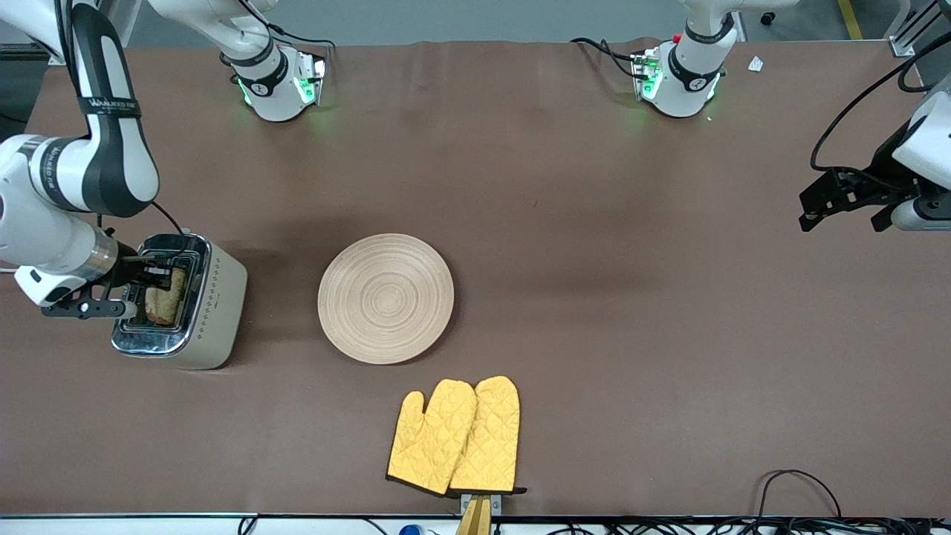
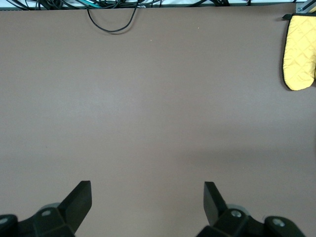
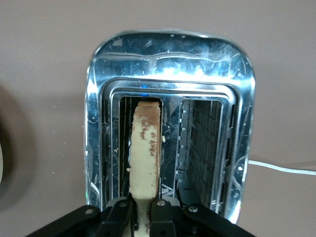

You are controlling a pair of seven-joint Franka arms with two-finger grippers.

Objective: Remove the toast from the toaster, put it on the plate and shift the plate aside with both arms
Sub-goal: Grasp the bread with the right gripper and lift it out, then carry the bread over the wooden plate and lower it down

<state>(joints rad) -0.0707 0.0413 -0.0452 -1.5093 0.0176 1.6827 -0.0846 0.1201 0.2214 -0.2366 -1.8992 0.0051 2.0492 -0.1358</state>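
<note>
A: What did we have in hand at that point?

B: Our right gripper (image 3: 144, 217) was over the toaster (image 1: 182, 301), its fingers pinched together on the upper edge of the toast (image 3: 144, 150). The slice stood on edge in one slot, right between our fingertips, with much of it up above the toaster. The slot beside it looked empty.

A: How did we judge the slice would handle?

B: Light, stiff enough to stand, but brittle. The crust was the firm part, so we reckoned the edge held was the right spot; a squeeze into the softer crumb could have crushed or snapped it. We also judged the surface dry and crumbly, not slippery, so a modest pinch seemed enough. The slot's wire guides sat close on both faces, so we thought a straight upward pull safest, lest the slice catch and break.

A: And out from the gripper?

B: The plate (image 1: 385, 298) lay on the table just past the toaster, toward the left arm's end, bare. A pair of yellow oven mitts (image 1: 455, 435) lay farther out again, past the plate and nearer the front camera.

A: Our other arm?

B: Farthest off. Our left gripper (image 2: 148, 200) waited with its fingers spread wide, holding nothing, over bare table at its own end.
</note>
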